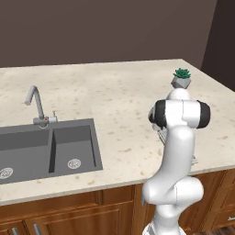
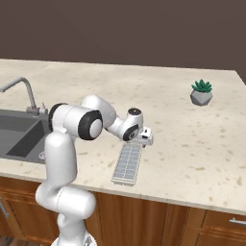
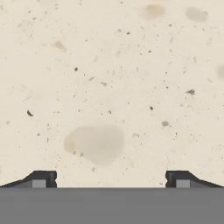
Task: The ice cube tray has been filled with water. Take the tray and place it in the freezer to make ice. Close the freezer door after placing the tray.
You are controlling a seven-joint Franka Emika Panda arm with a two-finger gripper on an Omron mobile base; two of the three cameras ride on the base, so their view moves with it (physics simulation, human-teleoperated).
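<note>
Gripper (image 3: 112, 179): fingers spread wide, nothing between them, pointing down at bare counter (image 3: 109, 87).
Tray (image 2: 128, 163): lying flat near the counter's front edge, its far end just under the hand (contact unclear).
Plant (image 2: 201, 92): well apart, far right.
Sink (image 1: 46, 147): left.

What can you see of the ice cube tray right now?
The ice cube tray is a long, flat white rectangle with two rows of small pale blue-grey cells. It lies flat on the speckled beige counter, its near end close to the front edge and its long side running away from that edge. The end effector hovers at its far end, open; whether it touches the tray is unclear.
</note>
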